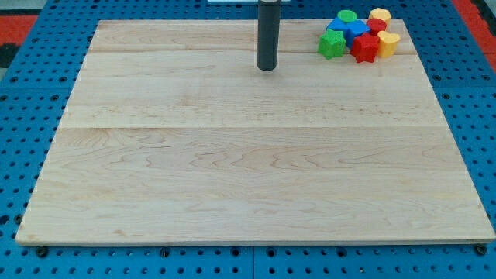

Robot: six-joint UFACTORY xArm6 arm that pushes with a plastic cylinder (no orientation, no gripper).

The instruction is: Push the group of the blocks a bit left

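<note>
Blocks (358,35) sat clustered at the board's (232,155) top right; my tip (267,68), jawless, stood well to their left, so I judged I should circle right before pushing

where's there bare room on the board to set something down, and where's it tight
Bare wood runs from my tip to the wooden board's left edge and across the whole lower part. The crowded spot is the top right corner, where the green, blue, red and yellow blocks huddle together.

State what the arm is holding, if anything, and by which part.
Nothing is held. My tip rests on the bare board, apart from the blocks to the view's right.
</note>
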